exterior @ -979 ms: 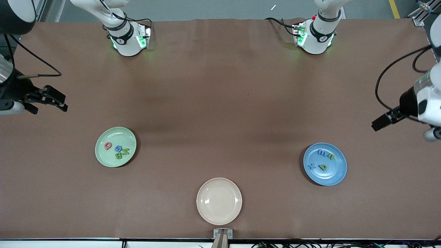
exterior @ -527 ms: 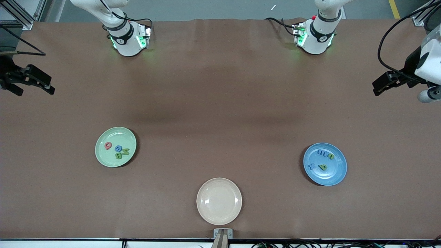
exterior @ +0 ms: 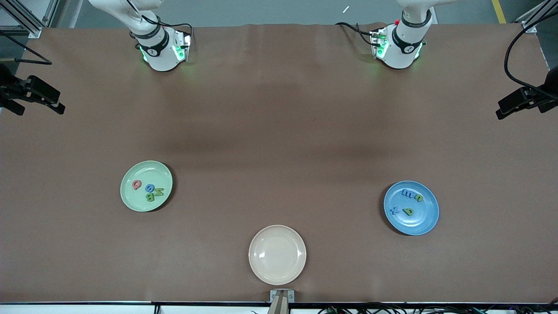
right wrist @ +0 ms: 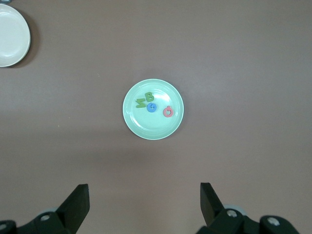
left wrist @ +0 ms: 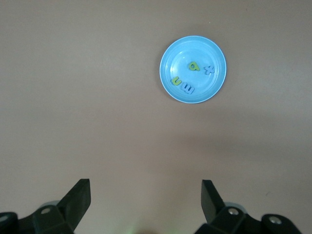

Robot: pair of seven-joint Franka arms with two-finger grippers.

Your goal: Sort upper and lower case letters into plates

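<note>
The pale green plate [exterior: 144,171] lies toward the right arm's end of the table. It holds a red Q [exterior: 137,184], a blue letter [exterior: 150,188] and two green letters [exterior: 153,194]. The blue plate [exterior: 419,224] lies toward the left arm's end, with a blue m [exterior: 407,192], a green n [exterior: 418,197], a blue x [exterior: 394,211] and a green a [exterior: 408,211]. My right gripper [exterior: 61,105] hangs open and empty over the table's edge at its end. My left gripper [exterior: 501,112] hangs open and empty over its own end. Each wrist view looks down on its plate [right wrist: 153,129] [left wrist: 195,46] from high up, between spread fingers [right wrist: 78,195] [left wrist: 82,191].
A cream plate [exterior: 277,270] with nothing in it lies near the front camera's edge of the table, between the two others; it also shows in the right wrist view [right wrist: 12,36]. The brown table [exterior: 279,131] carries the arm bases at its robot edge.
Both grippers have drawn back from the plates toward their table ends and the robot side. The letters and plates have not moved.
</note>
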